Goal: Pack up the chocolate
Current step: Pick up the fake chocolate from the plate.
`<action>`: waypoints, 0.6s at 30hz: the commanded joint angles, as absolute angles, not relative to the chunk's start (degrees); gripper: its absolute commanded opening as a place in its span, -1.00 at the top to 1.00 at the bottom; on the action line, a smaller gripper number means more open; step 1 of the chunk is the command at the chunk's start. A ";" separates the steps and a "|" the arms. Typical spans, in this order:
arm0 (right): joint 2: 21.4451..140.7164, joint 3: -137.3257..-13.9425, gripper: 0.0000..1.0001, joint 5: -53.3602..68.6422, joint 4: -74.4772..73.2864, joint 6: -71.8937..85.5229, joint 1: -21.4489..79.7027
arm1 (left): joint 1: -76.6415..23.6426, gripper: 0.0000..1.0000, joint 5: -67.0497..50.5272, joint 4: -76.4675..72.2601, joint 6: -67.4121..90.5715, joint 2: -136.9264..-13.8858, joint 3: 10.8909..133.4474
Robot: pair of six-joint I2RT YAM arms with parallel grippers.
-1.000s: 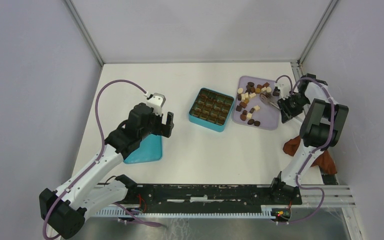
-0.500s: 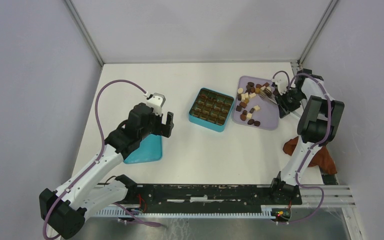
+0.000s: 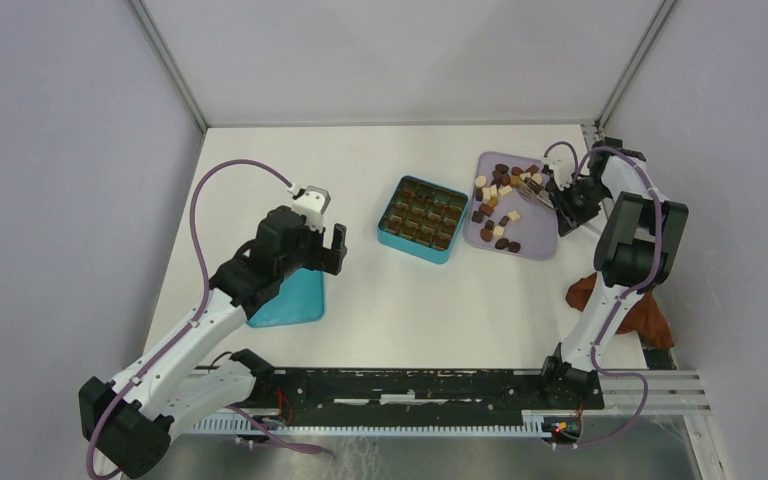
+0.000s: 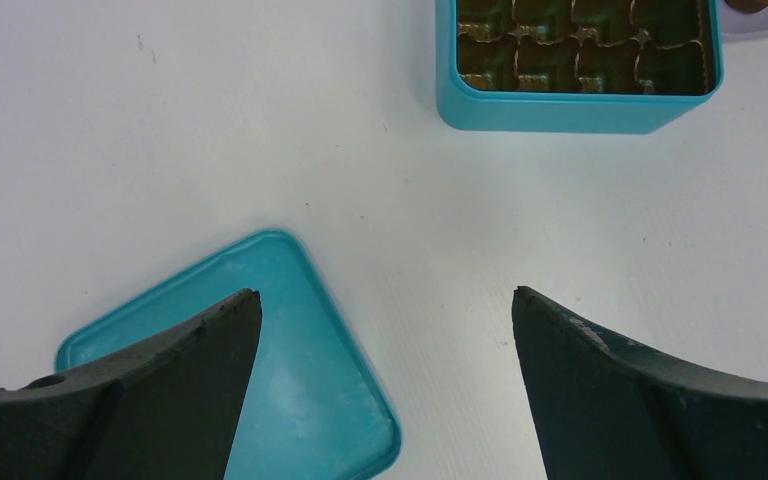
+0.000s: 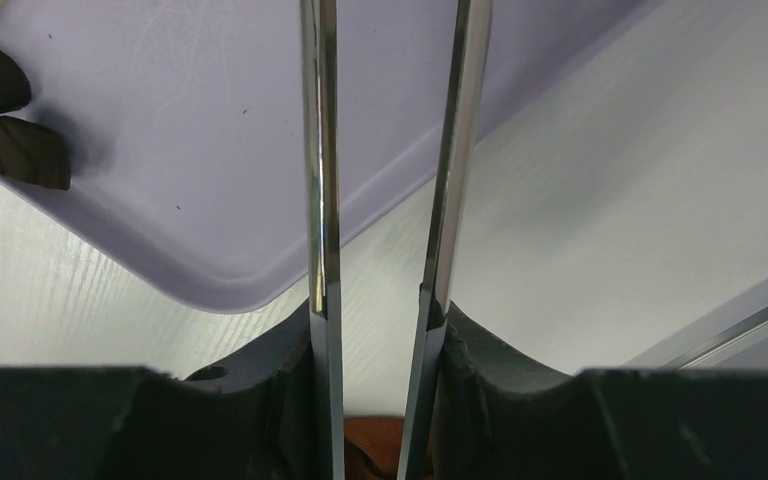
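While the left gripper (image 4: 385, 295) gapes empty, the right gripper (image 5: 378, 335) pinches one tongs (image 5: 320, 150) over one tray (image 5: 160, 130).

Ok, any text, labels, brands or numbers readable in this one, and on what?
None can be read. The teal box, its lid, the lilac tray and the metal tongs are plain. Any stamp on the chocolate is too small to tell.

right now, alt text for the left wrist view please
The left claw hangs open over a white table. A teal lid lies flat at lower left, and a teal box with small brown cells sits at the top right.
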State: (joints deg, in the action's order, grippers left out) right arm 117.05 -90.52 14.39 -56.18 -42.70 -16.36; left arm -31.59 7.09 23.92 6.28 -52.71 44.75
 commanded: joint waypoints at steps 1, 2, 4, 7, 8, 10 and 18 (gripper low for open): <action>112.41 -89.52 1.00 14.93 -55.87 -42.71 -16.60 | -31.20 -0.99 6.60 22.59 4.54 -51.88 44.74; 112.24 -89.47 1.00 15.09 -55.89 -42.71 -16.53 | -31.25 -0.99 6.66 22.59 4.57 -51.84 44.67; 111.90 -89.22 1.00 15.28 -55.89 -42.80 -16.58 | -31.27 -0.99 6.68 22.59 4.58 -51.69 44.70; 111.43 -88.90 1.00 15.29 -55.94 -42.97 -16.52 | -31.25 -0.99 6.78 22.59 4.67 -51.43 44.56; 111.23 -88.70 1.00 15.37 -55.89 -43.06 -16.53 | -31.22 -1.00 6.83 22.57 4.71 -51.36 44.54; 110.83 -88.29 1.00 15.45 -55.86 -43.20 -16.62 | -31.20 -0.99 6.87 22.59 4.72 -51.27 44.48; 109.18 -86.25 1.00 16.24 -55.34 -43.85 -16.70 | -31.21 -0.99 6.75 22.59 4.73 -51.42 44.47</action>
State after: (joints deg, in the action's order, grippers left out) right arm 113.14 -86.70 14.79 -56.21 -43.00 -16.56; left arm -31.57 7.09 23.90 6.28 -52.31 44.60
